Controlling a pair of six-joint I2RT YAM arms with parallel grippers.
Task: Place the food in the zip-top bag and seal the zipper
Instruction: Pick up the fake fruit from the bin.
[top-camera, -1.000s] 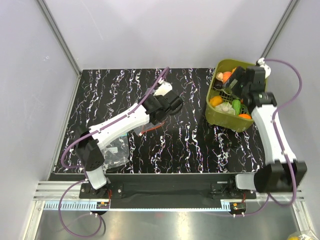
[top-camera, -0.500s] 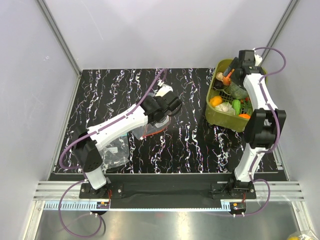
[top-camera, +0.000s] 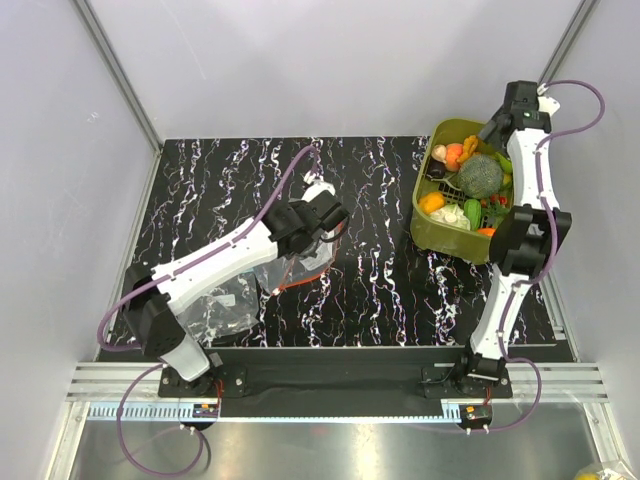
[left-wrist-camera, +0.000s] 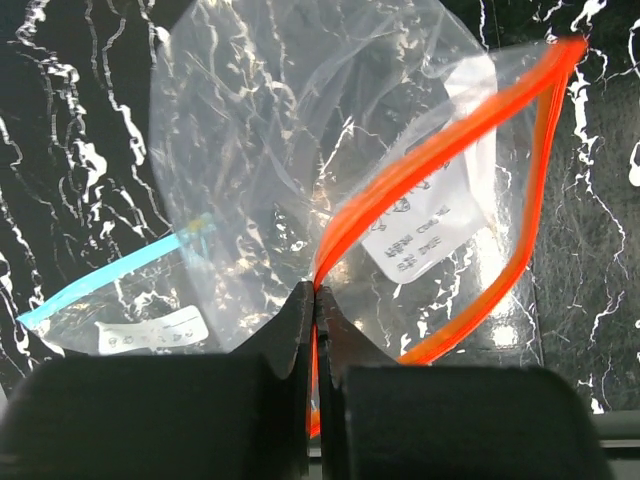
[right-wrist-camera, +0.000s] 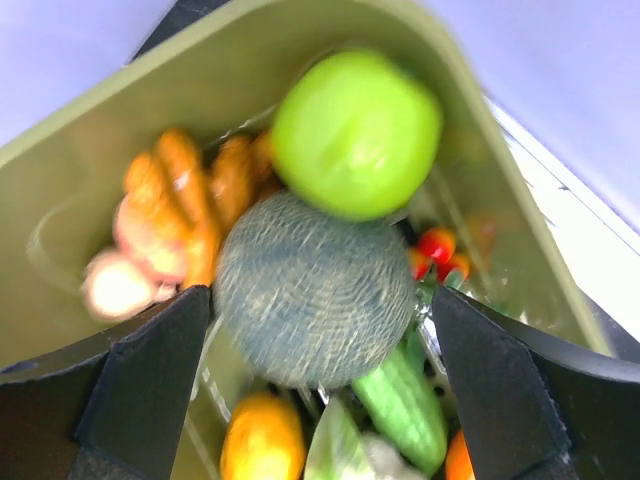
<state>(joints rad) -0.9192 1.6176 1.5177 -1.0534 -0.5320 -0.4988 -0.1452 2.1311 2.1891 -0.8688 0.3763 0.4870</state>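
My left gripper (left-wrist-camera: 317, 300) is shut on the red-orange zipper (left-wrist-camera: 440, 165) of the clear zip-top bag (left-wrist-camera: 290, 150) and holds its mouth open above the table; in the top view the bag (top-camera: 290, 262) hangs below that gripper (top-camera: 330, 222). The food lies in the olive-green tub (top-camera: 440, 222) at the back right: a grey-green netted melon (right-wrist-camera: 312, 290), a green apple (right-wrist-camera: 357, 130), an orange (right-wrist-camera: 262, 440), carrots (right-wrist-camera: 195, 190). My right gripper (right-wrist-camera: 320, 350) is open and empty, above the melon (top-camera: 480, 175), its fingers either side of it.
A second clear bag with a teal-blue strip (left-wrist-camera: 110, 275) lies flat on the black marbled table (top-camera: 390, 290) at the front left, also in the top view (top-camera: 225, 305). A cucumber (right-wrist-camera: 400, 400) and small red tomatoes (right-wrist-camera: 435, 245) are also in the tub.
My left gripper has drawn back toward the near left with the bag in it. My right arm has swung down and back; its gripper now looks down over the tub's far side.
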